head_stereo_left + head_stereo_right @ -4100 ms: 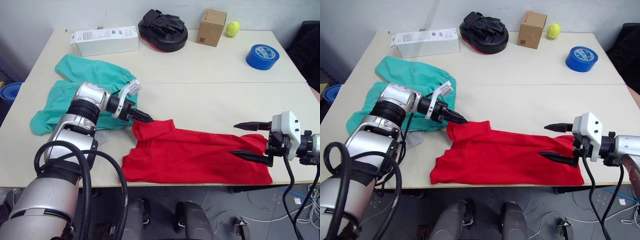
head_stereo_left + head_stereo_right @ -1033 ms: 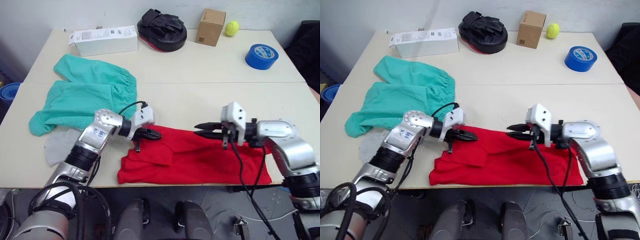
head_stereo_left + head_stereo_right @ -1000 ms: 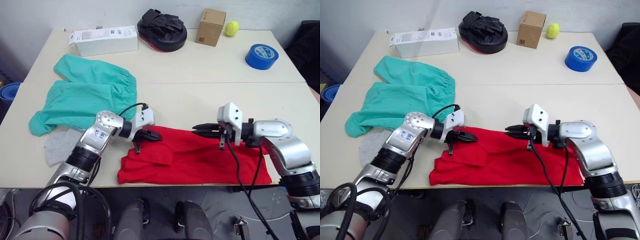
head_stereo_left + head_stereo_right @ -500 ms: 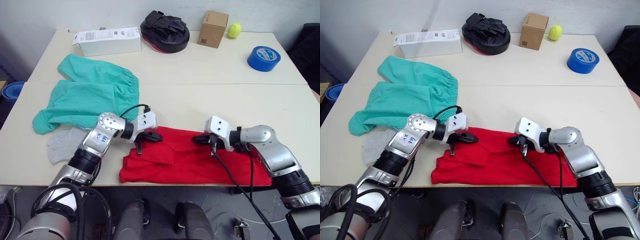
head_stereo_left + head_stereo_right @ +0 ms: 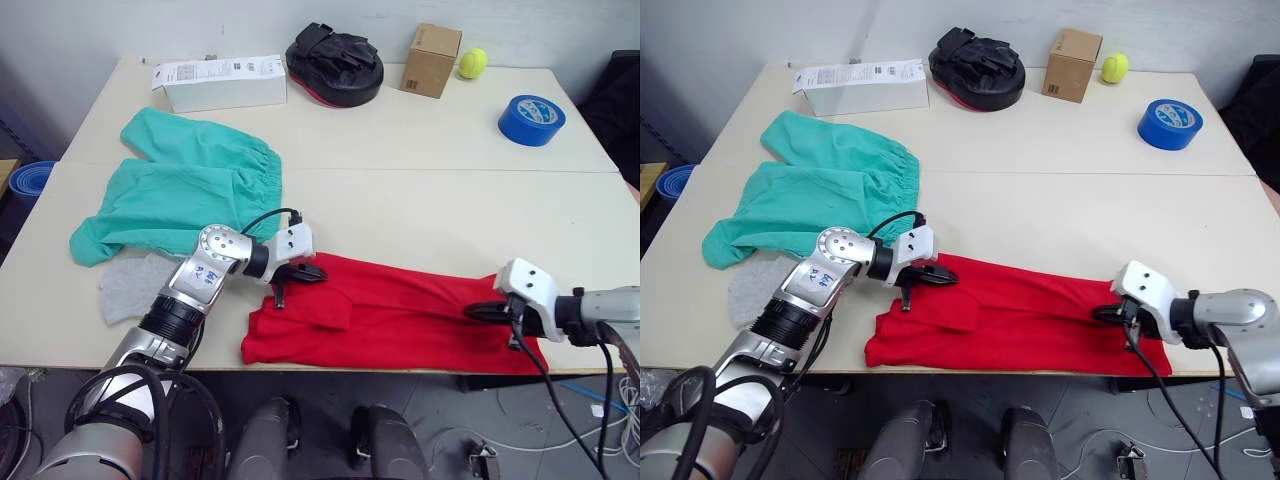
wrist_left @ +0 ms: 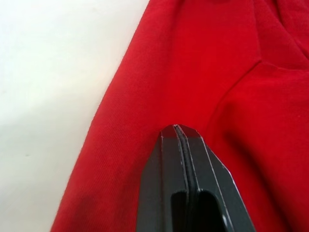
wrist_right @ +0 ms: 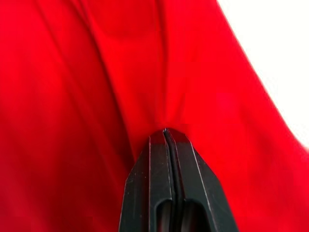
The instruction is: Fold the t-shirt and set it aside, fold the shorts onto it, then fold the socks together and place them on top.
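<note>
T-shirt [image 5: 400, 315] lies stretched along the table's [image 5: 420, 200] near edge, spanning from one pincer to the other. Left pincer [image 5: 318, 272] pressed closed, tips resting on the shirt's top edge; a pinch of cloth between them cannot be made out. Right pincer [image 5: 1098, 314] closed, cloth gathering into creases at its tips. Shorts [image 5: 170, 195] lie beyond the left pincer, socks [image 5: 130, 285] beside that arm.
</note>
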`<state>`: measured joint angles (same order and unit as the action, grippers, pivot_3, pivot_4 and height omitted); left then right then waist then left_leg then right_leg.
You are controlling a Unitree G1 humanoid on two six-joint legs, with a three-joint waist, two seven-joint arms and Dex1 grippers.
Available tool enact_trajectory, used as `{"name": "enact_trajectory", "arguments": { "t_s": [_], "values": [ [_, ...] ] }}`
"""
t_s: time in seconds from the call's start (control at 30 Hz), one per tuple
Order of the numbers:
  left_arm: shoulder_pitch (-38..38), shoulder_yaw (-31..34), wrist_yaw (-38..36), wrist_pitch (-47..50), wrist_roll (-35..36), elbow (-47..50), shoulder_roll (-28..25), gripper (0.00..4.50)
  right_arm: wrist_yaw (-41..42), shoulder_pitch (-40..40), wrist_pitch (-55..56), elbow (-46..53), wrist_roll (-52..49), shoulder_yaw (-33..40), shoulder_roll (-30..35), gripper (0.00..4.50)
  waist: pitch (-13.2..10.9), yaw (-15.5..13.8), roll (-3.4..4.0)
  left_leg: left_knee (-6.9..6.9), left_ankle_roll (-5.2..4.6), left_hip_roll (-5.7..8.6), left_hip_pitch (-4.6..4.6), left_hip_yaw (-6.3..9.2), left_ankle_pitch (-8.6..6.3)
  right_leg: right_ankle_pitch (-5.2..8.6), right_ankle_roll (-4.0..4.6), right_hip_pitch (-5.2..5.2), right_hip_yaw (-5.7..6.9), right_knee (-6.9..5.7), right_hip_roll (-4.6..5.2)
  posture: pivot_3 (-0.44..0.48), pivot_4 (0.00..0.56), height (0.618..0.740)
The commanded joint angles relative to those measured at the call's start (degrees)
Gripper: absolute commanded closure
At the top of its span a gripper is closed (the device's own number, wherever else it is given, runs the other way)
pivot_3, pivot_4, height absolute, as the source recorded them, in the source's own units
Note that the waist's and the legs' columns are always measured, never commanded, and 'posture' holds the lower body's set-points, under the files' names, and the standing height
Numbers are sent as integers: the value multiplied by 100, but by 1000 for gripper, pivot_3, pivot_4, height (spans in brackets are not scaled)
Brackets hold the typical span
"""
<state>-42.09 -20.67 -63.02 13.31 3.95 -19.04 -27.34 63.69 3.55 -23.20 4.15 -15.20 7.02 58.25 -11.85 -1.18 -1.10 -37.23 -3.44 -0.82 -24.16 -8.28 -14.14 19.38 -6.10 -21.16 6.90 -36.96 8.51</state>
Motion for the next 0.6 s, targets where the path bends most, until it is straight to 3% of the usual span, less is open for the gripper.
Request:
{"name": "enact_trajectory", "arguments": {
  "t_s": [0.03, 0.2, 0.4, 0.6],
  "values": [
    [62, -58, 21, 28, -250, -199, -50, 4500, -91, 136, 106, 8, -295, 514, -92, 4492, 1, 6, 2, 1, 0, 0, 0, -2, 0, 0, 0, -1, -1, 1, 0, 0, 150, 740],
    [112, -43, 0, 89, -201, -49, -22, 4500, -413, 815, -489, 354, -963, 675, -562, 4492, 3, 33, 6, 3, 1, -2, 0, -1, 1, -1, 2, -3, -1, 0, -2, 0, 150, 740],
    [87, -6, 42, 147, -188, -11, 37, 4500, -976, 881, -473, -28, -197, 108, -576, 4492, 3, -13, 6, 4, 1, -1, -5, 3, -2, -2, 1, -7, 5, 1, 1, 0, 150, 740],
    [106, 4, 65, 146, -198, 6, 39, 4500, -1194, 707, -381, -483, 42, 248, -435, 4492, 3, -2, 7, 5, 0, 0, -6, -2, 0, -2, 1, -9, 3, 1, -1, 0, 150, 740]
  ]
}}
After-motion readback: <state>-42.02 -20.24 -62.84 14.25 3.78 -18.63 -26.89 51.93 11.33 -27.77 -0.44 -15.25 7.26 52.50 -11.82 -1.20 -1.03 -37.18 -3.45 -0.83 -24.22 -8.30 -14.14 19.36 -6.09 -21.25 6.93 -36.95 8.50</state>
